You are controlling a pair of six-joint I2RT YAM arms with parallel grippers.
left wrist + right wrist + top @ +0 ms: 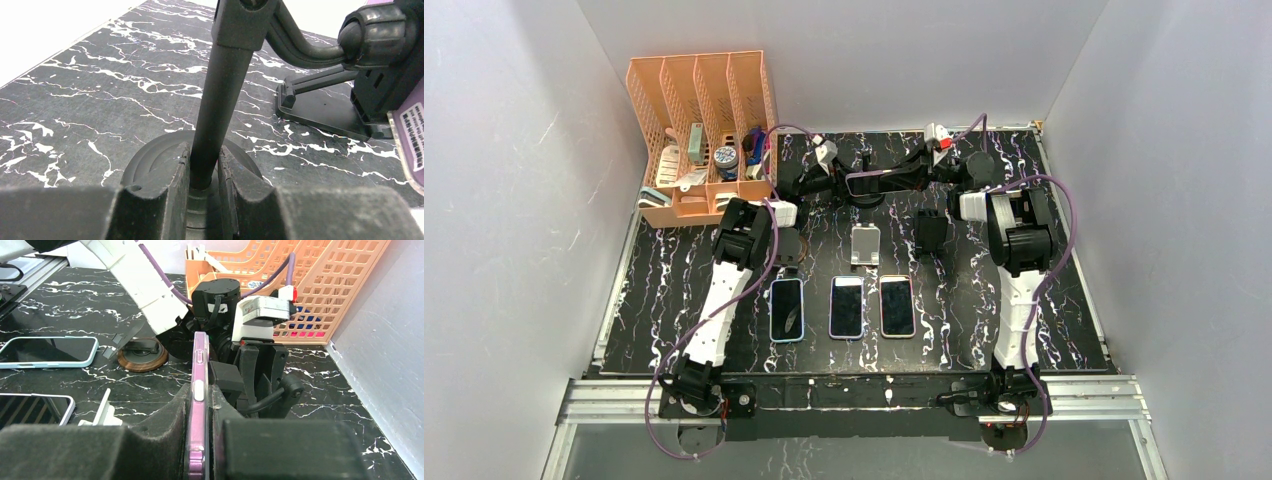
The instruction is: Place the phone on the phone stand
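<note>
The phone (200,355), in its purple case, is up off the table (674,290) at the far middle, about 12 o'clock from the table's centre. It is pinched edge-on in my right gripper (201,407), whose jaws are closed tight on it. Its back sits right at the black cradle (260,372) of the phone stand (220,90); whether the two touch or are only just beside each other I cannot tell. My left gripper (204,170) is clamped around the stand's upright stem just above the round base (150,160), steadying it (sensible, since the stand looks top-heavy to me). I judge the pick-up done and the approach close to finished. What is left is seating the phone in the cradle, letting go with the right, then freeing the stem. Further out, a silver stand (864,246) sits at 6 o'clock of the phone, three other phones (847,307) lie flat in a row nearer me, and an orange rack (699,110) stands at 10 o'clock.
</note>
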